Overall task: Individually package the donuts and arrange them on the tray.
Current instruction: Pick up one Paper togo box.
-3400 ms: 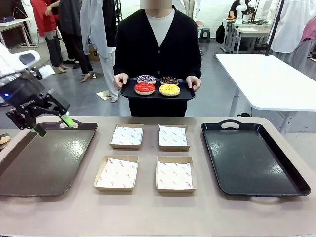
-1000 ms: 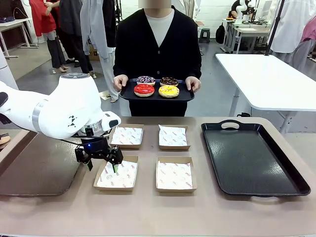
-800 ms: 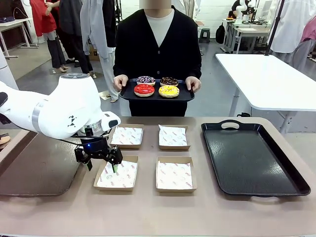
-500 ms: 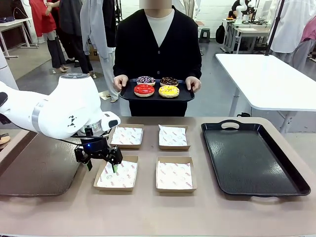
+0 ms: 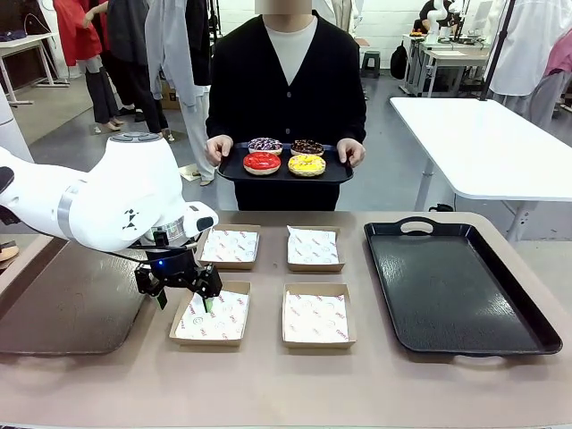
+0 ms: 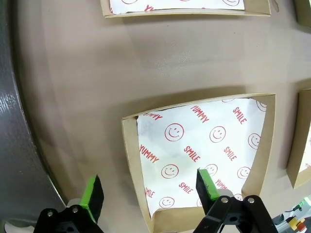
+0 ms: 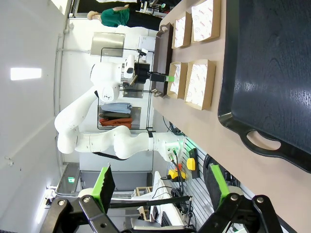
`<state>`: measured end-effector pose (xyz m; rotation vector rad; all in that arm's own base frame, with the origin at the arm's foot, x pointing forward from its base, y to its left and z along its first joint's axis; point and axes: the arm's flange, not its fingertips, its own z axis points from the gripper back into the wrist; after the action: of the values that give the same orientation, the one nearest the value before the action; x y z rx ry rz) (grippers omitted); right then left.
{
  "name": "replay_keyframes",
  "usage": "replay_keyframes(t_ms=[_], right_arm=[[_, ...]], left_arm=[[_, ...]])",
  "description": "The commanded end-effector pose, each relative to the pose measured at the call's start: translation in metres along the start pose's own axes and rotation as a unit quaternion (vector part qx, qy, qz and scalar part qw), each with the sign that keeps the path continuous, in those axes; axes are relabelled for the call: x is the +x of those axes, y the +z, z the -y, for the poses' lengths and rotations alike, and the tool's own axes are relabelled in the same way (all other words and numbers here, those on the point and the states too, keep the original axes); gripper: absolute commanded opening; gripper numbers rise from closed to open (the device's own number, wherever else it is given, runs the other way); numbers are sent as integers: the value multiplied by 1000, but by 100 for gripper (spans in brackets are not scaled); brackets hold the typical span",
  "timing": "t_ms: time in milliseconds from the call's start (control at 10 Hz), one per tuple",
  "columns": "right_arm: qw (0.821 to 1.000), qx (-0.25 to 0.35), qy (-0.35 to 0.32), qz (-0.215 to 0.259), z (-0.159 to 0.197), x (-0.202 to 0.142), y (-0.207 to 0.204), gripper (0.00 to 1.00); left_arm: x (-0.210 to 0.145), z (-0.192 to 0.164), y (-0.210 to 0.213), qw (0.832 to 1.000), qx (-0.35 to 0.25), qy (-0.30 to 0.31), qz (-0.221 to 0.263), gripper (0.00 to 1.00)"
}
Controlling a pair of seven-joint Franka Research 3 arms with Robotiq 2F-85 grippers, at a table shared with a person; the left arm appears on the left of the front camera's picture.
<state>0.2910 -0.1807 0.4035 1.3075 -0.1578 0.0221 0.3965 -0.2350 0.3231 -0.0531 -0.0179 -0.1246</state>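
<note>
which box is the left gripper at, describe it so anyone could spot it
On the table, four paper-lined cardboard boxes sit in a two-by-two block between the brown tray and the black tray. It is the near-left box, beside the brown tray. Alone among the four, it has the left gripper open astride its edge.

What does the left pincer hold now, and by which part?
Nothing: the left pincer stands open, astride a side wall of the box.

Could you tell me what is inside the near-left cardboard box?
A white paper liner printed with red smileys, nothing on it; one pad of the left gripper hangs above it. The floor of the box is hidden under the paper.
</note>
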Motion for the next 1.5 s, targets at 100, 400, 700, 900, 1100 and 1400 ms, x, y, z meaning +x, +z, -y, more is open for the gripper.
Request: replay_keyframes(t_ms=[100, 400, 700, 900, 1100, 1400], right_arm=[[1000, 1, -3, 4, -1, 1, 0, 100], [1000, 1, -3, 4, -1, 1, 0, 100], [1000, 1, -3, 4, -1, 1, 0, 100], [1000, 1, -3, 4, -1, 1, 0, 100], [1000, 1, -3, 4, -1, 1, 0, 100], [1000, 1, -3, 4, -1, 1, 0, 100]], left_arm=[[2, 2, 3, 1000, 12, 4, 14, 40], [4, 8, 0, 999, 24, 19, 11, 0], [6, 11, -3, 999, 29, 25, 5, 9], [5, 11, -3, 999, 31, 27, 5, 0], [6, 11, -2, 999, 30, 36, 5, 0], [1, 12, 8, 998, 22, 65, 7, 0]])
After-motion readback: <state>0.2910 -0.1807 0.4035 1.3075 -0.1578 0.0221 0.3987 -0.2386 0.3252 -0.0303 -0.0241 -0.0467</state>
